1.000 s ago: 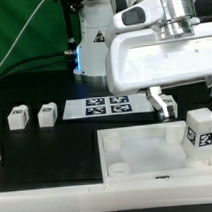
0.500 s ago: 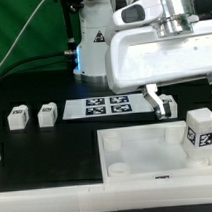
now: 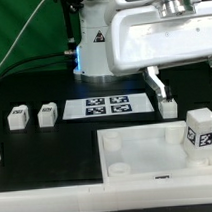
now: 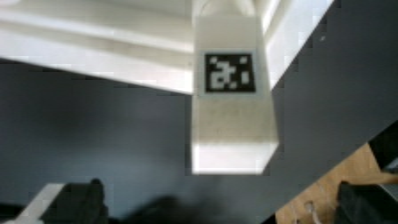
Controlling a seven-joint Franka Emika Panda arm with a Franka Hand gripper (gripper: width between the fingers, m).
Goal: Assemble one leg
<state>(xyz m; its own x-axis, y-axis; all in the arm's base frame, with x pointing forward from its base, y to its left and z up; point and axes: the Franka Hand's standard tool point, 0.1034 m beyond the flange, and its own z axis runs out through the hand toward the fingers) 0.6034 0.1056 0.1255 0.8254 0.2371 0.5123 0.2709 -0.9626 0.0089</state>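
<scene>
A leg (image 4: 231, 105), a white block with a black-and-white tag, shows in the wrist view below my gripper (image 4: 217, 205), apart from the fingers. The dark fingers (image 4: 71, 205) stand wide apart with nothing between them. In the exterior view my gripper (image 3: 158, 90) hangs above a small white leg (image 3: 170, 108) by the far edge of the large white tray-like piece (image 3: 137, 173). Other legs stand at the exterior view's left (image 3: 18, 118) (image 3: 46, 115) and one tagged leg (image 3: 202, 128) at its right.
The marker board (image 3: 106, 104) lies flat behind the tray-like piece. The arm's big white body (image 3: 161, 37) fills the upper right of the exterior view. A corner of a wooden surface (image 4: 365, 165) shows in the wrist view.
The arm and gripper have risen and moved slightly away from the small leg by the tray's far edge. The legs and tray have not moved.
</scene>
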